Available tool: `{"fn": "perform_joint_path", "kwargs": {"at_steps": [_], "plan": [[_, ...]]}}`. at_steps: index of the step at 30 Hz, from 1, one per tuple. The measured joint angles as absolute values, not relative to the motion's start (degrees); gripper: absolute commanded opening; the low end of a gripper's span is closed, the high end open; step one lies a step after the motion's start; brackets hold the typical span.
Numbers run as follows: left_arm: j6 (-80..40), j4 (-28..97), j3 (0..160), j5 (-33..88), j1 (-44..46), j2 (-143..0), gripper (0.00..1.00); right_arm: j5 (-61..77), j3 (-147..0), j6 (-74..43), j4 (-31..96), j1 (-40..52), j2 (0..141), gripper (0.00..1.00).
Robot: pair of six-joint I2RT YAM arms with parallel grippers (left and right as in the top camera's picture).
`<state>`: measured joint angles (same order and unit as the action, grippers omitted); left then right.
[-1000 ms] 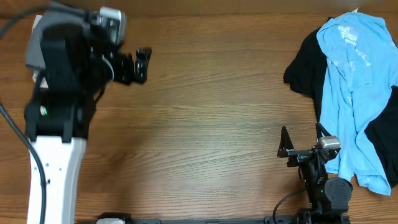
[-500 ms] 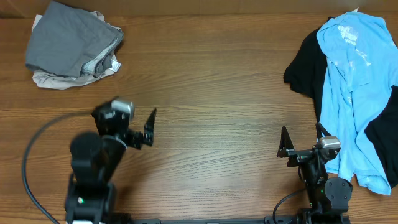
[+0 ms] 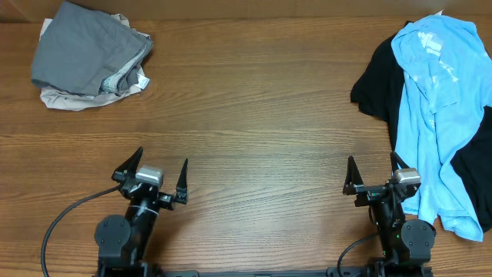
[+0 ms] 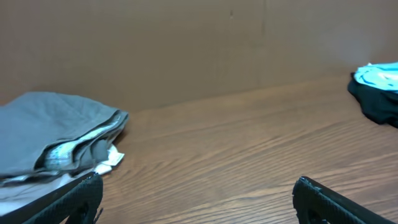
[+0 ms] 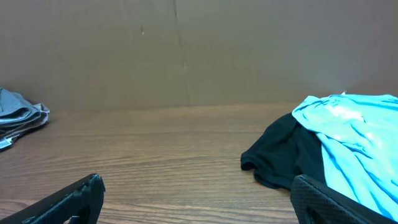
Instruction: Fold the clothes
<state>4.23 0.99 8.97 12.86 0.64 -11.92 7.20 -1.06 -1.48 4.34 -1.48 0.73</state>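
Grey cotton shorts (image 3: 88, 50), folded into a soft stack, sit at the far-left corner of the brown wooden surface (image 3: 261, 115). They lie on a beige cloth garment (image 3: 61, 100) that shows along the stack's near side. My read: that stack is done.

The light-blue cotton T-shirt (image 3: 438, 100) lies crumpled along the right edge, up to the far-right corner. It is draped over a black cloth garment (image 3: 374, 88) that pokes out on its left. Both look unfolded.

The left gripper (image 3: 162, 156) is at the near edge, left side, jaws spread wide with nothing in them. The right gripper (image 3: 372, 158) is at the near edge, right side, just beside the T-shirt's near hem, also wide and empty.

Handling, as a judgement:
- Light, limp, no stiffness. It will sag and bunch once lifted. Not fragile.
- Cloth likely slides easily on wood, so dragging the T-shirt may pull the black garment along.
- Pinch one layer at the near hem or a shoulder seam, not mid-body.
- Take two corners, one per arm, to spread it flat away from the black one.
- Risk: catching both garments where they overlap.
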Motion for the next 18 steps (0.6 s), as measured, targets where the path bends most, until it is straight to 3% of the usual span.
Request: {"fn": "perform_joint_path", "kwargs": {"at_steps": [18], "plan": [[3.29,-2.02,0.89,12.91,-0.14,-1.52,1.0,7.22,-1.06,-1.48,4.36,-1.48,0.73,1.0]]}}
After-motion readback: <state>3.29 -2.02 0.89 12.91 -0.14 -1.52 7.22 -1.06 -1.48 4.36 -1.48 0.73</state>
